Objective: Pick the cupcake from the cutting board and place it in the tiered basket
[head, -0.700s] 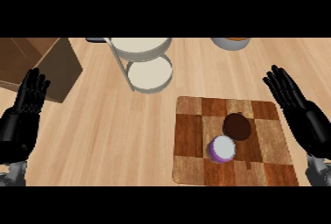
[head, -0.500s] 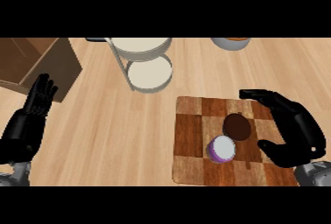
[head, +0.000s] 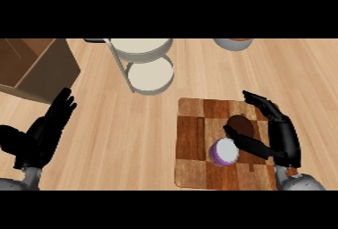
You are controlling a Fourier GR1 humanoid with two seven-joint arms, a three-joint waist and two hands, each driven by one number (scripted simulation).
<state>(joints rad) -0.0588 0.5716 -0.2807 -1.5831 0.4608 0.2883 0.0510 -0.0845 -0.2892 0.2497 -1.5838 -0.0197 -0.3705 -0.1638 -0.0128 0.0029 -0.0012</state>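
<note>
Since 0.5 s ago, the right hand (head: 277, 134) has closed in over the cutting board (head: 198, 147), spread wide, thumb just beside the cupcake (head: 225, 151) on the board. The left hand (head: 46, 129) rests open, well left of the board; the tiered basket (head: 145, 62) stands beyond it.

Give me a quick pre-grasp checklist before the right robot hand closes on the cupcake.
1. Cupcake on the cutting board, standing upright: ok.
2. Right robot hand open, thumb beside the cupcake, fingers arched over the board: ok.
3. Fingers curled round the cupcake: not ok, no grasp yet.
4. Tiered basket in view beyond the board, its round trays showing nothing in them: ok.
5. Left robot hand open and resting at the view's left, away from the board: ok.
6. Whether the thumb touches the cupcake: cannot tell.
</note>
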